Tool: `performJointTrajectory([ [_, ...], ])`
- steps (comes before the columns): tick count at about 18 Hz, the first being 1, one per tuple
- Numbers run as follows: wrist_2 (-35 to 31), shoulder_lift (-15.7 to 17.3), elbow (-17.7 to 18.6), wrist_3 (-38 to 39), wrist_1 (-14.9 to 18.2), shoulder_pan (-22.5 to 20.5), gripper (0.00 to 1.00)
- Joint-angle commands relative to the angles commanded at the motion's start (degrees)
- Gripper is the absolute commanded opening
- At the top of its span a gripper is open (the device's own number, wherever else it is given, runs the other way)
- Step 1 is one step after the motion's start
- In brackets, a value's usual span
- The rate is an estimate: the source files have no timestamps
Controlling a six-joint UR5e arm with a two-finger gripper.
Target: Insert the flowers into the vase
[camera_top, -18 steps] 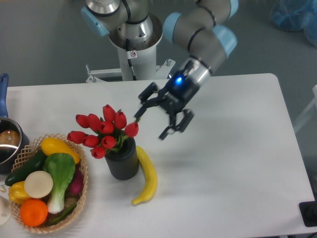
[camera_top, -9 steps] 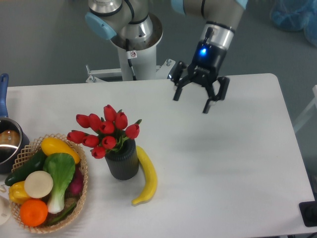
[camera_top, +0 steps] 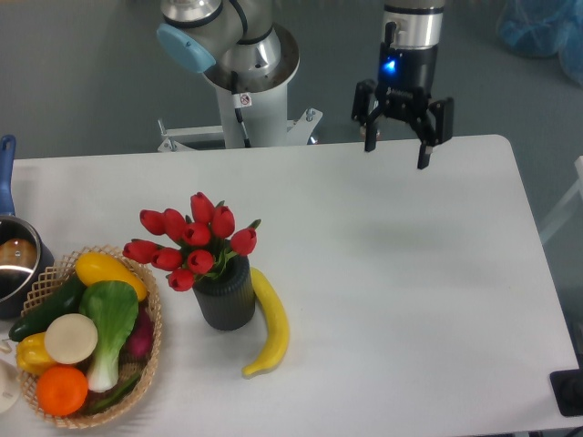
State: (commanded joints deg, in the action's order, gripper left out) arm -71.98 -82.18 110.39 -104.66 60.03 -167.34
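The flowers, a bunch of red tulip buds with green leaves, stand in the dark ribbed vase at the left-middle of the white table. The bunch spreads wider than the vase mouth and leans left. My gripper is open and empty, high above the table's back edge, far to the upper right of the vase, fingers pointing down.
A yellow banana lies against the vase's right side. A wicker basket of vegetables and fruit sits at the front left. A steel pot with a blue handle is at the left edge. The robot base stands behind the table.
My gripper has pulled away from the flowers, rising and moving right and back to the table's far edge. The flowers stay in the vase, unmoved.
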Motion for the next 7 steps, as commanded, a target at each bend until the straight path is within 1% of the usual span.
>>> performJointTrajectory([
  [7,0.00,-0.18,-0.26,-0.54,-0.09,-0.09,1.00],
])
